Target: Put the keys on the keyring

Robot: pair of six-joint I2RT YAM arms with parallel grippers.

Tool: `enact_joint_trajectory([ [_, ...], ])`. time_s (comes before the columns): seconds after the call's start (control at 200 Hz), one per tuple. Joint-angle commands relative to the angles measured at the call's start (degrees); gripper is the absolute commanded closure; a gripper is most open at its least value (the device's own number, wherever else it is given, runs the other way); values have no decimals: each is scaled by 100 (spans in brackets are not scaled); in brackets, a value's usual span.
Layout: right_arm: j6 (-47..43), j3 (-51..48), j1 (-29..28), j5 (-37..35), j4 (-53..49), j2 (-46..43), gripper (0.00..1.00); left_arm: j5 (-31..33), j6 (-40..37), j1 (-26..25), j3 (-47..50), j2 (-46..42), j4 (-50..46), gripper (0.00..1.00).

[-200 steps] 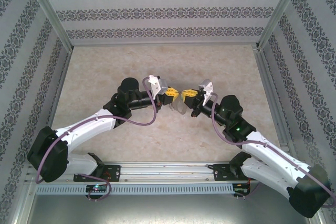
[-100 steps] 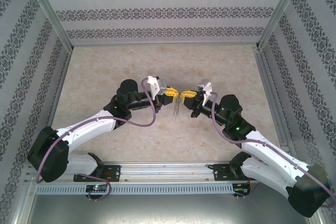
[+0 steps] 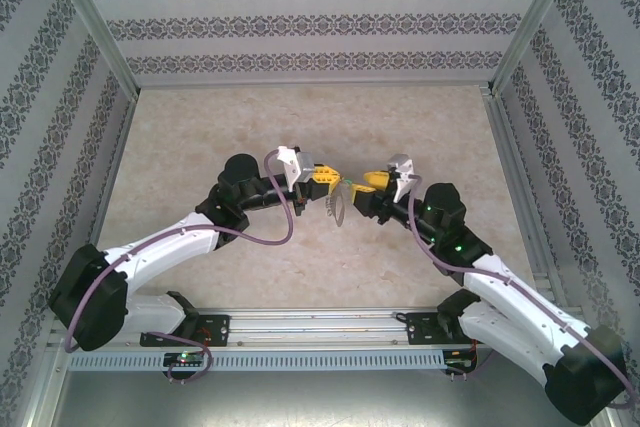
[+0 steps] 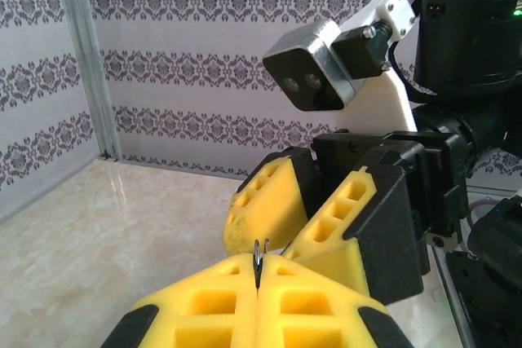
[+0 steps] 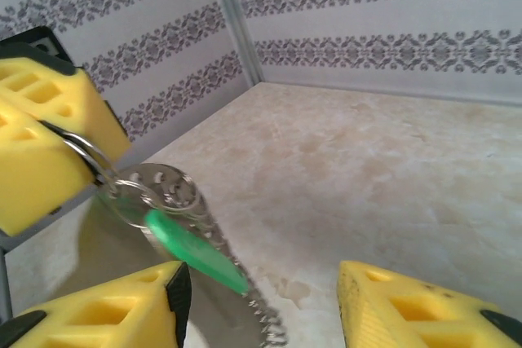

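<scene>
Starting at the left, the left gripper (image 3: 327, 183) is clamped fully shut, its yellow fingers (image 4: 204, 311) pinching a thin metal edge that belongs to the keyring (image 3: 337, 206). The keyring hangs below that grip in mid-air, well above the table (image 3: 200, 137), with its row of small grey bits (image 5: 263, 317) trailing downward. Just beside the clamped point hang the keys, the green tag (image 5: 196, 252) slanting down from a small silver ring (image 5: 134, 200). Whether that ring is properly threaded onto the keyring or merely resting against it cannot be told. To the right, the right gripper (image 3: 368, 183) stands with its fingers (image 5: 424, 307) parted about halfway and nothing between them. The tag lies near one finger but is not pinched. Risk, as judged: if the keys are only lodged and not threaded, any shake or tilt of the left arm could drop them to the table. The right fingers, if moved carelessly, could also snag the tag or the dangling bits and twist the keyring out of the narrow edge-on grip.
</scene>
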State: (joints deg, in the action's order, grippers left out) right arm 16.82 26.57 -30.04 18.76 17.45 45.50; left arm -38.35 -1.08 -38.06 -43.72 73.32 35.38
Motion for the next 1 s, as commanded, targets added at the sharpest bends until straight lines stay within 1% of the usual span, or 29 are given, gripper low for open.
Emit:
enact_joint_trajectory([
  [0.0, 151, -68, 129, -22, -77, -279, 48, -51, 38, -87, 44, -160, 448, 100],
  [0.185, 217, 29, 232, 137, -36, -311, 46, -58, 114, -79, 65, -60, 599, 100],
  [0.29, 219, 182, 240, 312, 101, -133, 42, -117, 225, -40, 72, 46, 717, 100],
  [0.405, 256, 311, 260, 458, 325, 87, 40, -246, 522, 104, 112, 145, 1014, 100],
  [0.575, 421, 393, 398, 479, 688, 325, 40, -524, 1064, 413, 164, 309, 1584, 100],
  [0.734, 779, 391, 683, 820, 1176, 419, 40, -785, 1764, 722, 252, 531, 2400, 100],
  [0.859, 978, 516, 844, 1393, 1446, 640, 40, -960, 2042, 836, 241, 694, 2669, 100],
  [0.994, 1171, 662, 876, 1957, 1838, 988, 41, -1072, 2313, 929, 248, 795, 2917, 100],
])
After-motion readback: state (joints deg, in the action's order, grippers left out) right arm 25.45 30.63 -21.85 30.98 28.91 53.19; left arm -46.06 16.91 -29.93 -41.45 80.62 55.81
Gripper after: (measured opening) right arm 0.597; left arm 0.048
